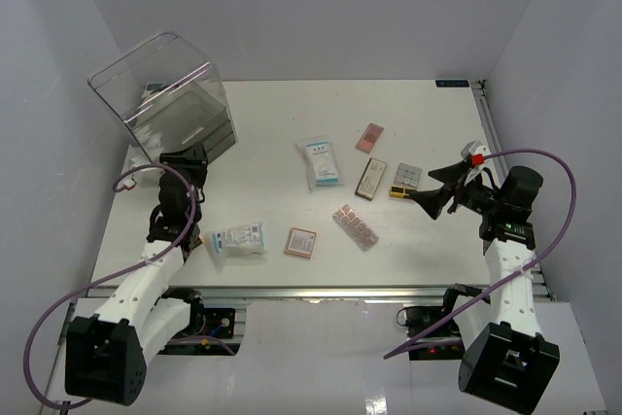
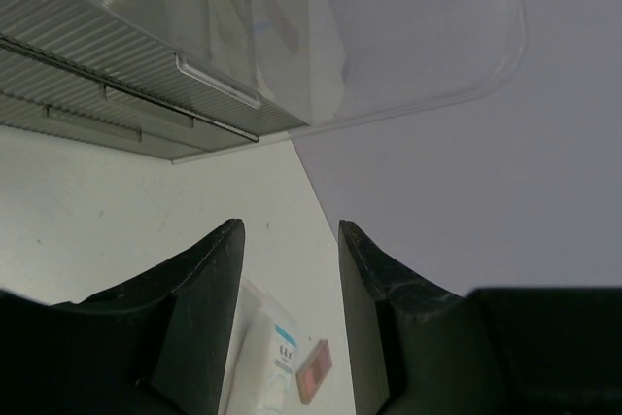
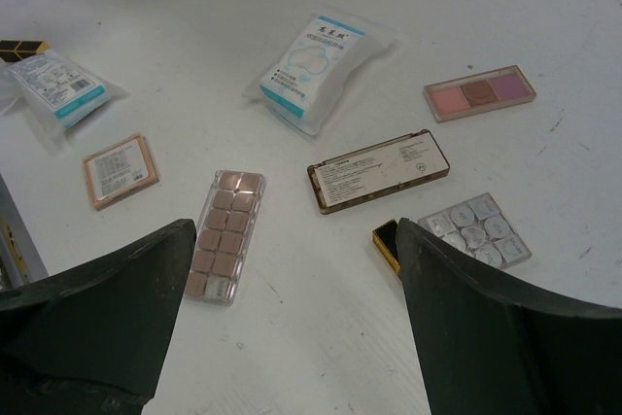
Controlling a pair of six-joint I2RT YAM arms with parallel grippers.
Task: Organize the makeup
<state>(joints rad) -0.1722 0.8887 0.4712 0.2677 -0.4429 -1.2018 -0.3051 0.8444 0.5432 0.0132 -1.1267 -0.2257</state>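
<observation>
Overhead view of a white counter (image 1: 272, 114) with makeup scattered across it, none of it gathered yet. Nearest you, the left hand (image 2: 290, 269) has its fingers apart and holds nothing; it points toward the clear box (image 1: 165, 104), not toward any item. The right hand (image 1: 433, 190) is also spread wide and empty, over the right side of the counter.

Close by the left arm lies the near sachet (image 1: 236, 239). Beside it is the square peach palette (image 1: 300, 242), then the pink multi-pan strip (image 1: 356, 226). The last two are thin and flat (little edge for a finger to catch). If you stop your descent short, the hand will likely close on air. If you go too deep, the fingers may scrape the counter and skid the item away. The sachet looks like slippery film, so a pinch on one corner may let it slide out mid-carry.

Farther out, just by the right hand, the brown palette (image 1: 371, 180) and the black-gold palette (image 1: 405, 180) lie side by side. Closing on one risks dragging the other along. Beyond them sit the second sachet (image 1: 320, 160) and the pink palette (image 1: 369, 137), apart from each other.

At the far left stands the clear box; which side opens cannot be told. The left hand is near it, so a careless swing could knock it.
</observation>
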